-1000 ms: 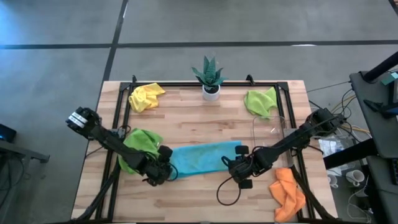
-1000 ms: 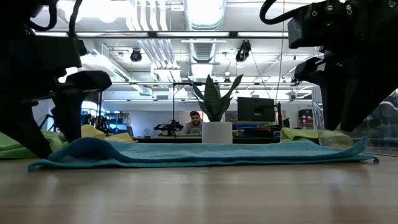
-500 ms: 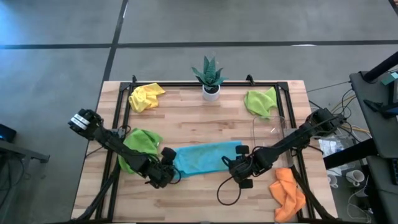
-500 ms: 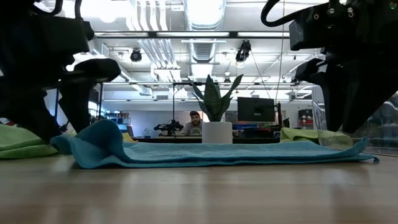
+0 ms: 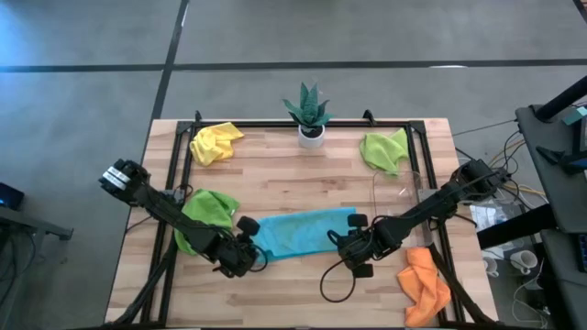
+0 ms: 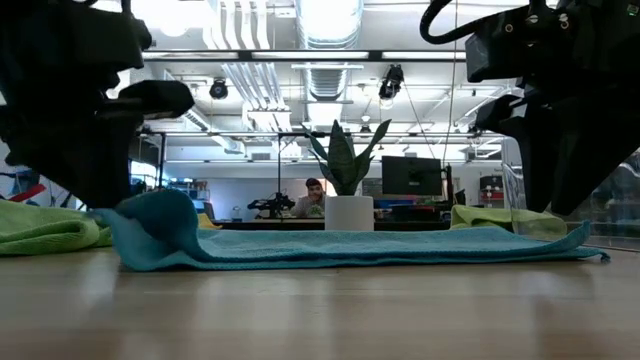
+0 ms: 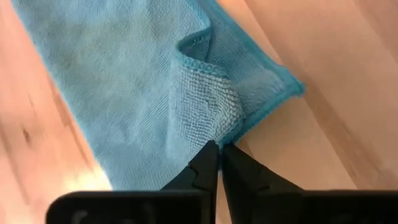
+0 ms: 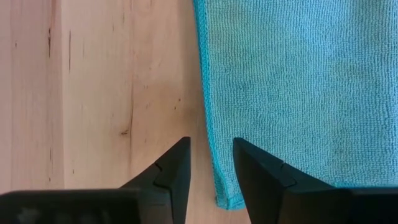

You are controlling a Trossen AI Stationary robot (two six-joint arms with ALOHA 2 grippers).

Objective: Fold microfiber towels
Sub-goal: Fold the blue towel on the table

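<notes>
Over the last second our left claw [image 7: 216,163] has gone from part open to pinched tight on the left end of the blue towel [image 5: 298,233], and that end now stands up in a small hump where a second ago it lay flat. In the left wrist view we see a fold of cloth caught between the tips. The towel lies stretched across the near middle of the tabletop [image 5: 303,179]. Our right claw [image 8: 210,163] has not moved: it sits part open over the towel's right edge, its fingers straddling the hem, holding nothing that we can see. We judge that the fold can begin once the right side grips too.
</notes>
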